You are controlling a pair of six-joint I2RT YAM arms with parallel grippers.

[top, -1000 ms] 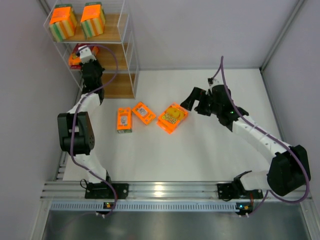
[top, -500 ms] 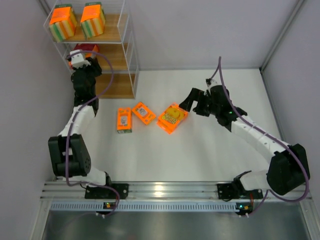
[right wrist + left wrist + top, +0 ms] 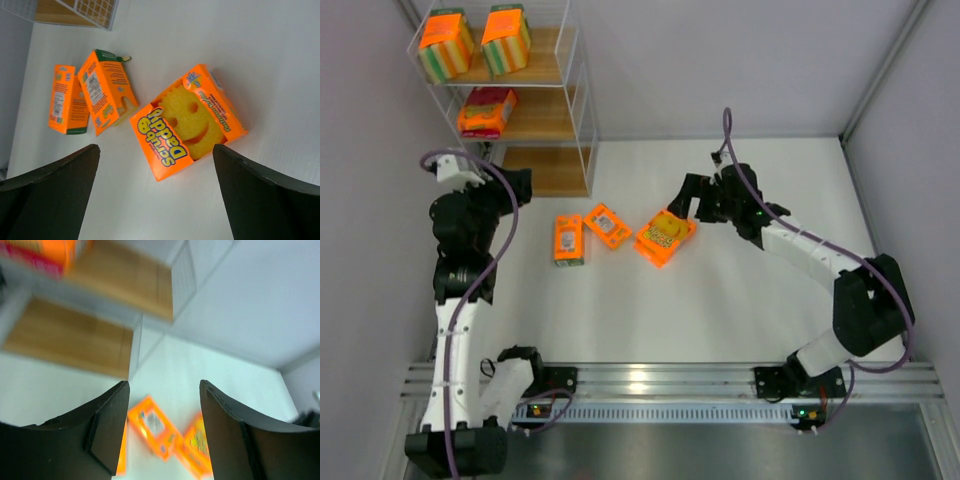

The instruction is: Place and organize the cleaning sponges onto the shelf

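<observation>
R claw (image 3: 155, 152) spread wide, empty, over smiley sponge pack (image 3: 187, 127) lying flat on table (image 3: 280, 60), well apart from shelf (image 3: 548, 118). Pack prob. light: thin card sleeve, soft sponge. Pinch across short sides, gently. L claw (image 3: 164, 386) also agape, empty.

Three orange packs (image 3: 608, 225) lie on the white table (image 3: 740, 310)

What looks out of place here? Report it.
Three orange sponge packs lie scattered on the white table at mismatched angles; the smiley-face pack and the narrow middle pack sit skewed, none on the white wire-frame shelf.
</observation>
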